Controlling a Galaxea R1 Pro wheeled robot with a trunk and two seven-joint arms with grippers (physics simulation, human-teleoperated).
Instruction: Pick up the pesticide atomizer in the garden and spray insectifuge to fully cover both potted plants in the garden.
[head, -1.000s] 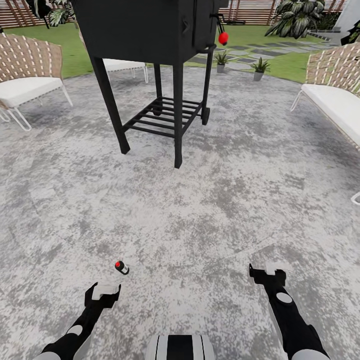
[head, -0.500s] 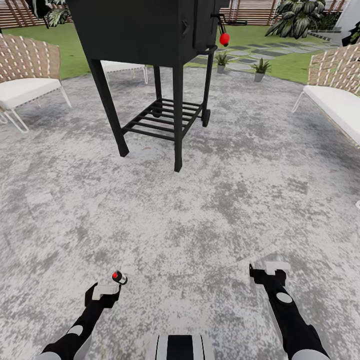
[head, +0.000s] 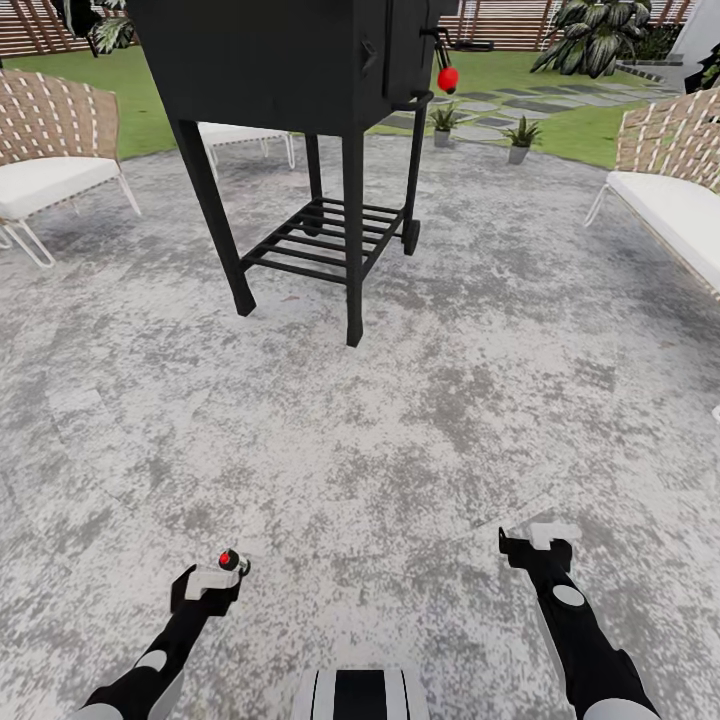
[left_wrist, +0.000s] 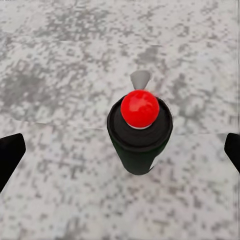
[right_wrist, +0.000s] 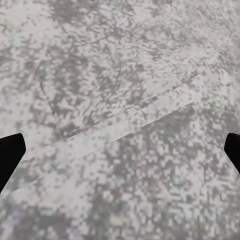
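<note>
1. Mottled grey patio (head: 420, 400), black grill (head: 300, 90) at upper centre.
2. Left gripper (head: 205, 583), lower left, fingers spread wide, holding nothing.
3. Pesticide atomizer (left_wrist: 139, 132) upright just beyond it, red cap up, centred between the fingertips.
4. Right gripper (head: 535, 545), lower right, likewise spread, well apart from it.
5. Potted plants (head: 517, 137) far off, upper right.

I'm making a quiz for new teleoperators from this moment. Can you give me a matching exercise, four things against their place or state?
Things:
1. pesticide atomizer
2. left gripper
3. potted plants
4. black grill

Places or states:
A. far off, at the lawn's edge beyond the patio
B. open, fingers wide to either side of the bottle
C. stands upright on the paving, red ball on its black top
D. stands on four legs on the patio, slatted shelf below

Pairs: 1-C, 2-B, 3-A, 4-D
</note>
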